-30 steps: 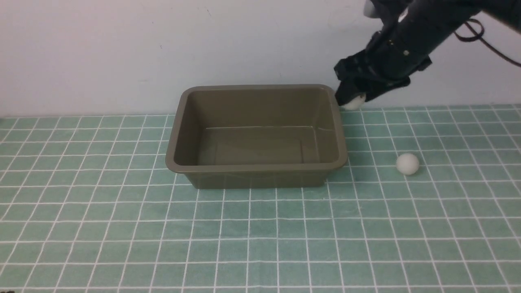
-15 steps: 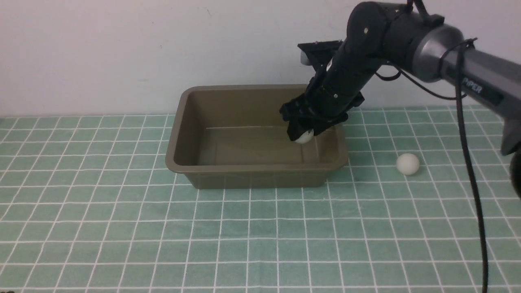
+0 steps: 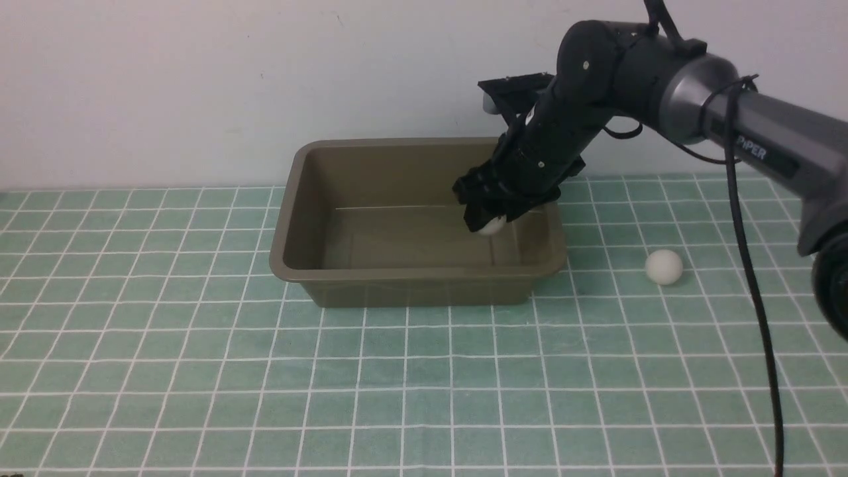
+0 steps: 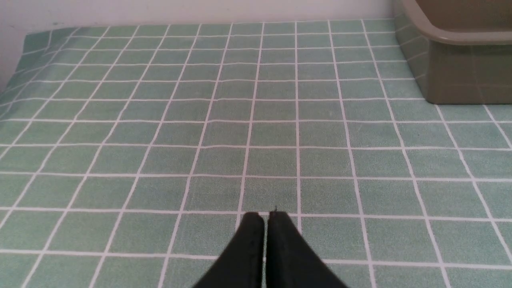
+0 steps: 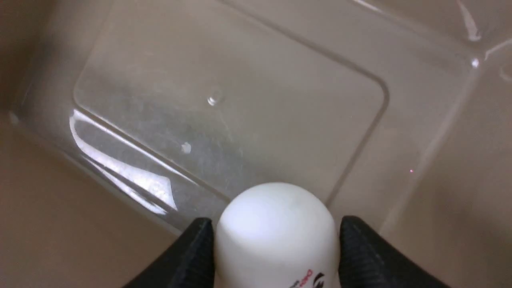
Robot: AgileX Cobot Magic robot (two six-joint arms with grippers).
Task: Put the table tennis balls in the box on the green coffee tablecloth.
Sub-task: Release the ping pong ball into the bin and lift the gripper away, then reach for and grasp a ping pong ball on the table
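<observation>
Entry one: right pincer [image 3: 489, 220], closed narrowly on the logo ball [image 5: 276, 228], black fingers [image 5: 188, 252] pressed to either flank, printed mark turned toward the wrist camera. Position of that ball: gripped between the tips, within the outline of the box [image 3: 417, 273], toward its right-hand end, above the bare floor. Height over the floor hard to judge; contact not discernible. Step in hand, by judgement: release into the box. Best done low: descend until just above the floor, then part the fingers slowly and evenly, to avoid a bounce off hard plastic and over the flared rim. Keep off the sloping right wall close by, for risk of roll or rebound there. Afterwards lift straight up, clear of the rim. Entry two: plain ball [image 3: 663, 267], loose on the tablecloth [image 3: 199, 371] covering the table, right of the box near its front right corner, apart from it, well apart from the right pincer; likely next for collection. Entry three: left pincer [image 4: 266, 220], tips shut together on nothing, low over bare cloth, well apart from the box corner seen in its camera, neither ball in that view. No other contents seen in the box.
</observation>
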